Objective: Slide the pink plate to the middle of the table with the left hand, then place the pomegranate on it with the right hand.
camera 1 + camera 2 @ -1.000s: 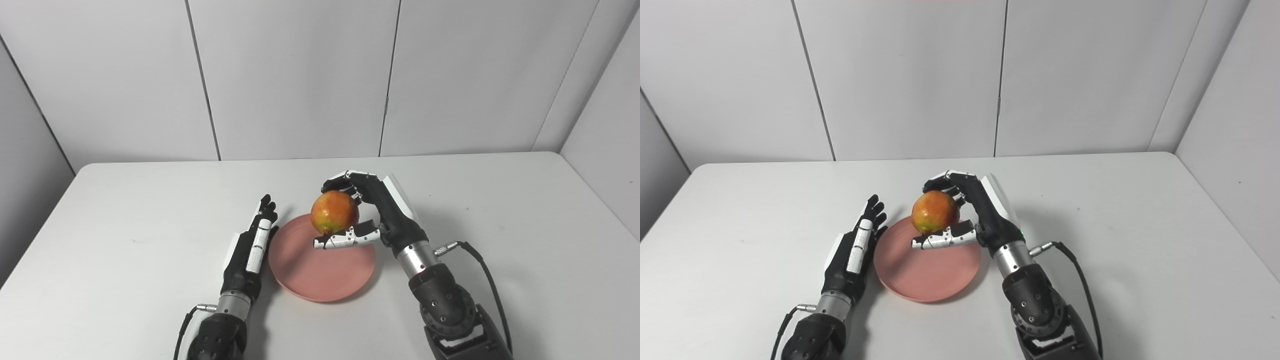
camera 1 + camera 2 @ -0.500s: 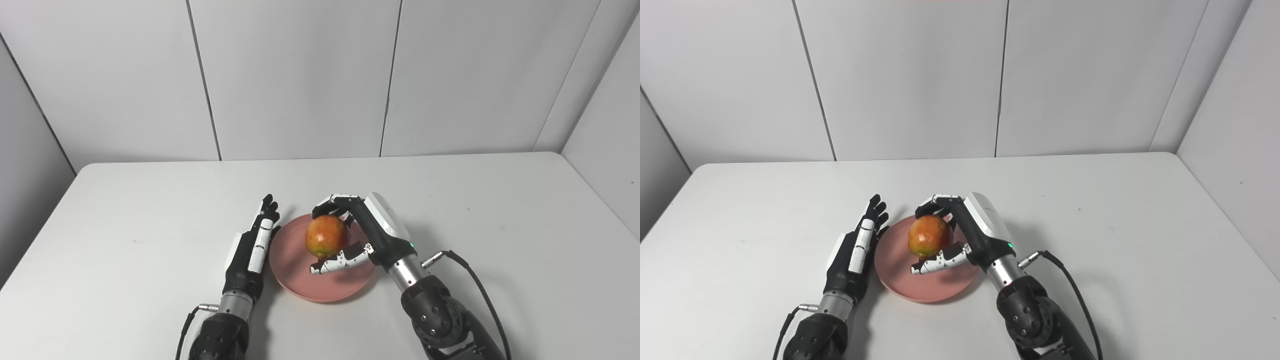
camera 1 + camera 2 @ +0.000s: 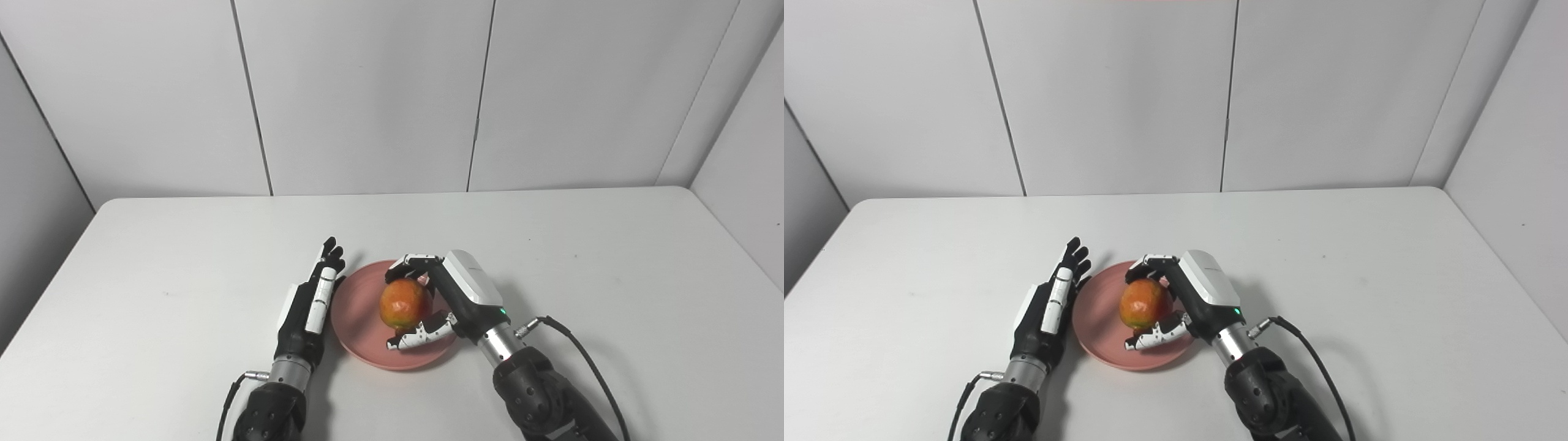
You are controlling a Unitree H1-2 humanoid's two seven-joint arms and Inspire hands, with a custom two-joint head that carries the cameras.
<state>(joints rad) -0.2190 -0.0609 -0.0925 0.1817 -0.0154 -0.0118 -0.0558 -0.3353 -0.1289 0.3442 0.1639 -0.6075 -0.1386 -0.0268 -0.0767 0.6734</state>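
Wrapping the pomegranate (image 3: 403, 304), the right hand (image 3: 450, 300) is being seen clamped on it low over the pink plate (image 3: 358, 312), just below frame centre; whether fruit touches plate cannot be told. The slide is being judged done, only release remaining. The left hand (image 3: 311, 303) is being held flat, fingers straight, beside the rim. The fruit is being shown round, glossy orange-red; the plate smooth, shallow; the white table (image 3: 184, 257) matte.

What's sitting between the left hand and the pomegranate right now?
Only a bare strip of the pink plate, seen in both views, separates the left hand from the pomegranate.
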